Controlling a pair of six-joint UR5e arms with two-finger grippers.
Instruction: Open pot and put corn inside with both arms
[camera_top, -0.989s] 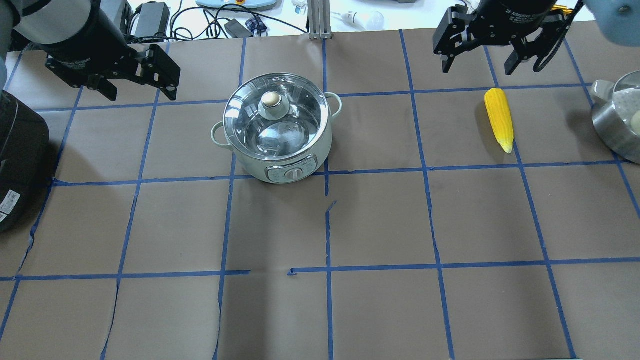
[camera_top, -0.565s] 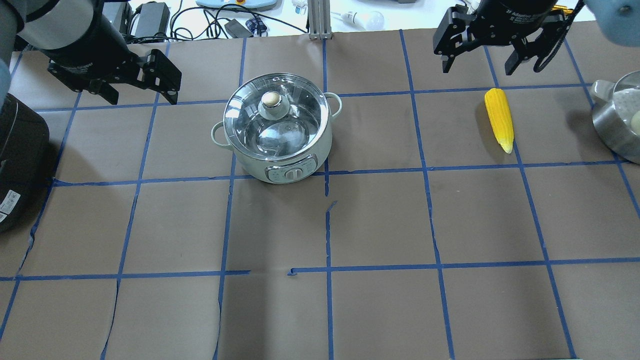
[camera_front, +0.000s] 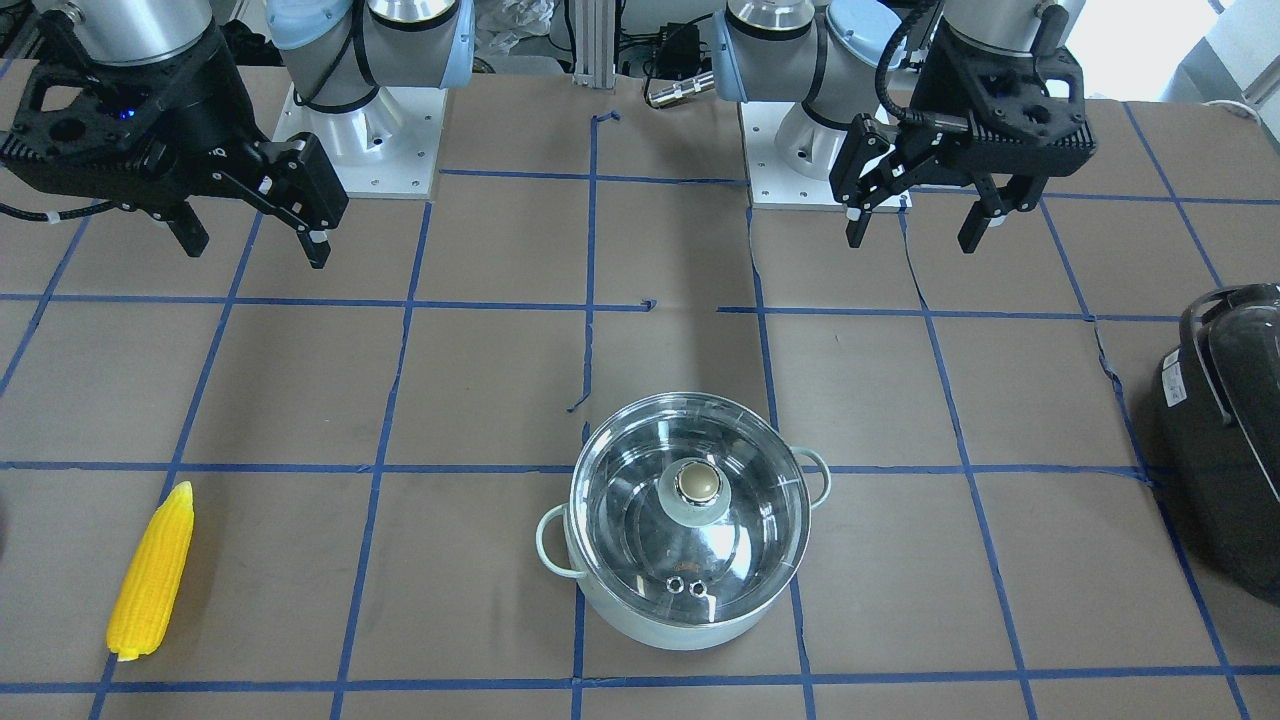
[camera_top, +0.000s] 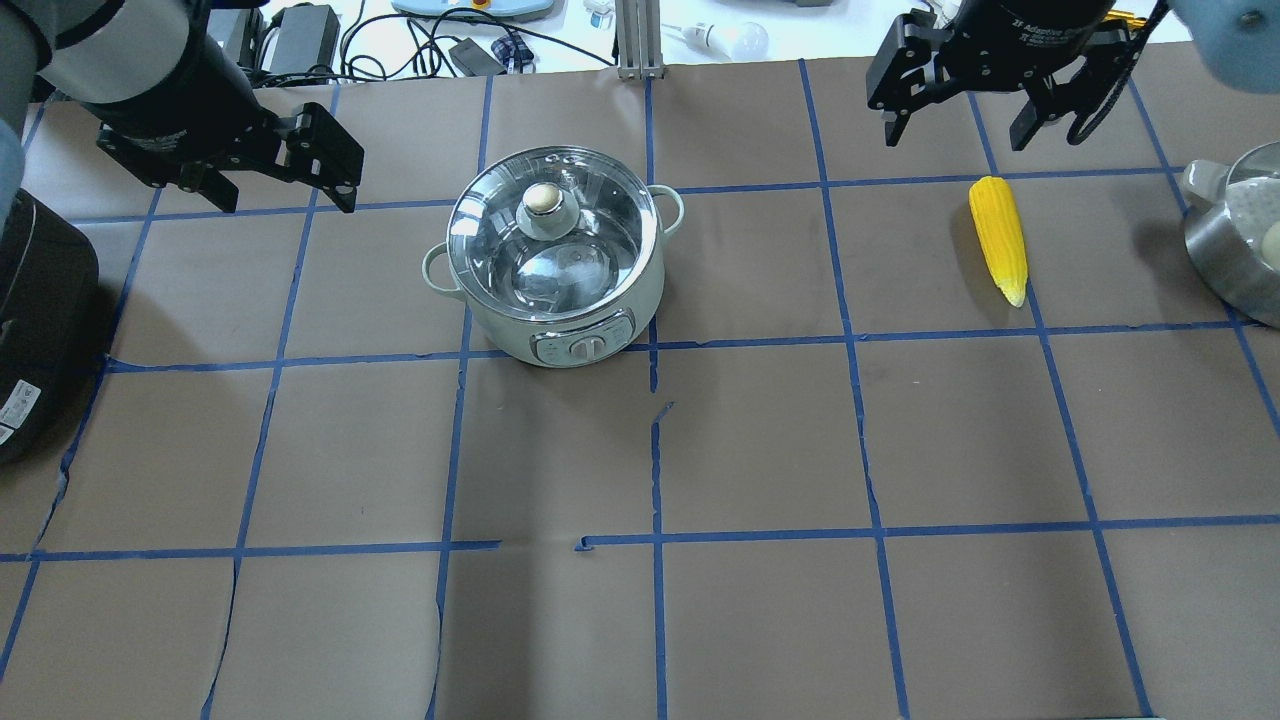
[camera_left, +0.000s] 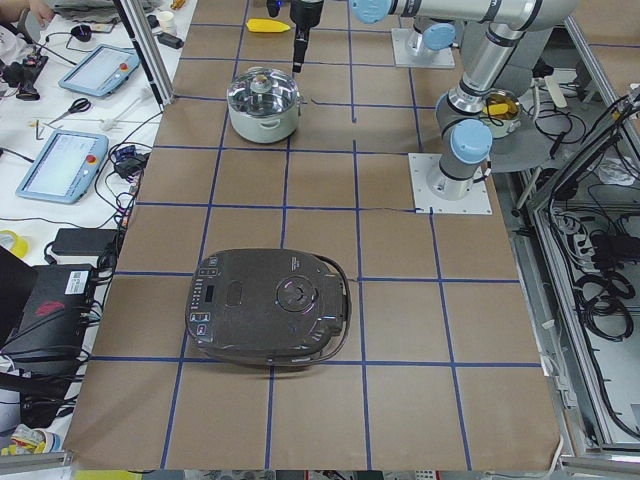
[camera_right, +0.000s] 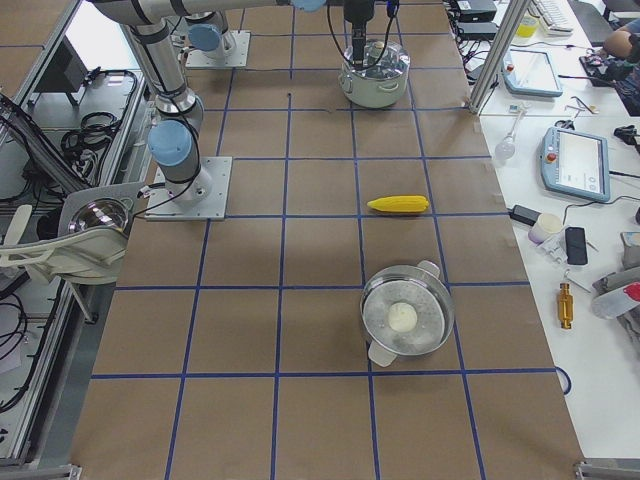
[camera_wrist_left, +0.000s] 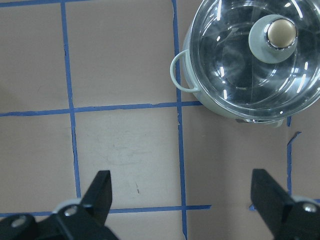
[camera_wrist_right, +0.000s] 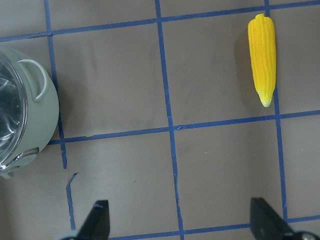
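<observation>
Status: lid (camera_top: 552, 245) on the pot (camera_top: 590, 320), nothing grasped. Pot sits left of bench (camera_top: 760, 450) centre, corn (camera_top: 998, 238) lies flat well off to the right, tip pointing at the robot. Left pincer (camera_top: 287, 198) wide open and empty, hovering beside the pot on its left, not over it. Right pincer (camera_top: 955, 138) also wide open and empty, hovering just beyond the corn's fat end

Risks as I see them:
- knob (camera_top: 543, 199) is small and rounded; an off-centre pinch could slip and drop the glass lid on the rim or bench
- if the lid catches on the rim, the lift may drag or tip the pot
- corn is round and tapered; squeeze near the thin end and it probably squirts out or rolls
- corn looks shorter than the pot is wide, but a skewed drop may leave it leaning on the rim
- steel pot (camera_top: 1235, 250) stands near the corn, right arm could clip it on approach
- lid held over the opening would put both arms in each other's way

Vs a second ago: left pincer has barely moved, jaws equally spread. Right pincer, pot, lid and corn unchanged
</observation>
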